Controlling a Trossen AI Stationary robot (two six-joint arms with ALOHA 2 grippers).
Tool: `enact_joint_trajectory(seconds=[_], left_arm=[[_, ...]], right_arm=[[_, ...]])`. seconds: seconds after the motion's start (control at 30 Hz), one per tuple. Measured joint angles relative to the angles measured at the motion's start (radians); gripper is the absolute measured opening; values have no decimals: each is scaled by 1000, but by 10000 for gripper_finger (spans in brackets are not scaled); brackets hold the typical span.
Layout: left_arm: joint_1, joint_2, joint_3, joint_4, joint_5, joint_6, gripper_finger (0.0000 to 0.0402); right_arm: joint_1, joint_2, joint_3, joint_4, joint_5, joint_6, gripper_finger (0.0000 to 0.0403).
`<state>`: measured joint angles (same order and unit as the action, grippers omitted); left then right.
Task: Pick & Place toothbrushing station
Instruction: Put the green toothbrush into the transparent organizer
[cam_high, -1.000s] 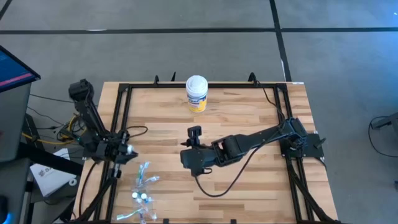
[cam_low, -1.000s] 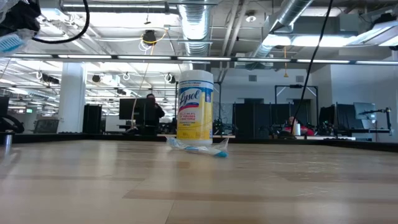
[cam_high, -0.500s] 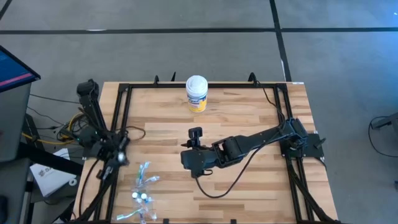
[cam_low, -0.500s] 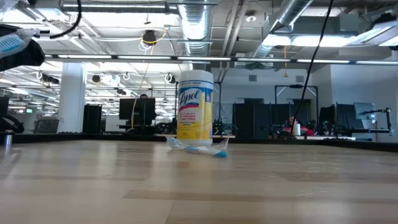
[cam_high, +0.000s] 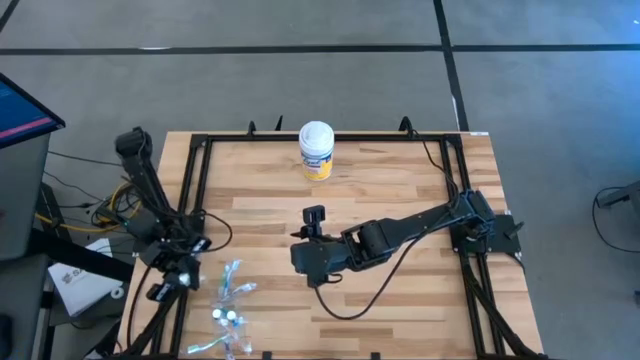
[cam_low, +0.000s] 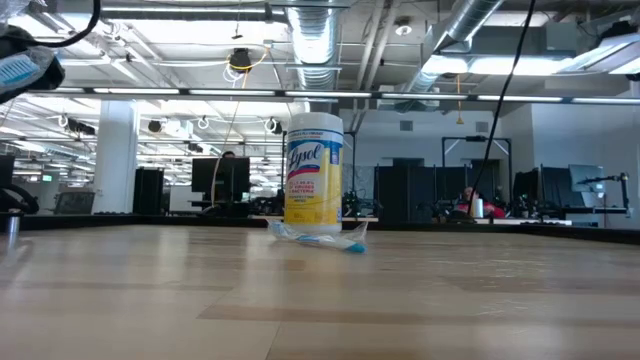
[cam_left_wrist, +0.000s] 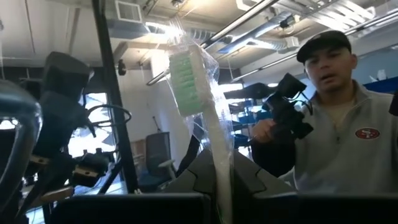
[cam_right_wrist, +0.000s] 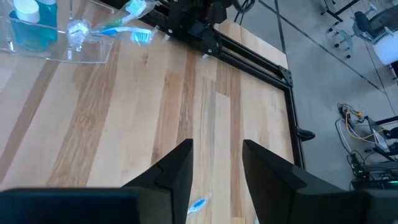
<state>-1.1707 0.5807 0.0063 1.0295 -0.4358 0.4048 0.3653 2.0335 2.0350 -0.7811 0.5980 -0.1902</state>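
A toothbrush (cam_left_wrist: 186, 78) with pale green bristles, sealed in a clear wrapper, stands up out of my left gripper (cam_left_wrist: 221, 202), which is shut on it. That gripper (cam_high: 168, 282) is at the table's left edge, near the front, and shows at the top left of the low view (cam_low: 22, 62). More wrapped toothbrushes and teal toothpaste tubes lie in a heap (cam_high: 230, 300) at the front left (cam_right_wrist: 68, 31). A wrapped blue toothbrush (cam_low: 320, 237) lies flat mid-table. My right gripper (cam_high: 297, 256) hangs open above it, and only the brush's end (cam_right_wrist: 198, 203) shows between the fingers. My left gripper pinches the wrapped toothbrush by its handle (cam_left_wrist: 222, 177) between its two fingers. The fingers run along the handle and slant upward. The brush is lifted clear and its bristle head (cam_left_wrist: 185, 81) points up and away from the fingers.
A Lysol wipes canister (cam_high: 316, 150) stands at the table's far edge. Black frame rails (cam_high: 195, 190) run along the table's sides. A person in a grey top (cam_left_wrist: 348, 143) holding a dark device shows beyond the table in the left wrist view.
My left gripper has swung from pointing toward the table's right to pointing toward the near edge and tipped upward. It stayed shut on the wrapped toothbrush, which went with it.
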Motion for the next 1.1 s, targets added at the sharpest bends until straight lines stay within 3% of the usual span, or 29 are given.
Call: enact_joint_trajectory(seconds=[0.17,0.47,0.8,0.93,1.0,1.1], left_arm=[[62,32,0,1,117,-61,5],[153,97,0,57,214,-115,5],[356,242,0,223,406,-173,5],[377,253,0,229,387,-255,5],[363,249,0,213,324,-285,5],[310,226,0,206,314,-277,5]], right_arm=[[0,0,0,-1,0,5,129],[0,0,0,-4,0,8,129],[0,0,0,0,2,12,129],[0,0,0,-32,3,36,129],[0,0,0,-49,3,42,129],[0,0,0,-51,4,46,129]])
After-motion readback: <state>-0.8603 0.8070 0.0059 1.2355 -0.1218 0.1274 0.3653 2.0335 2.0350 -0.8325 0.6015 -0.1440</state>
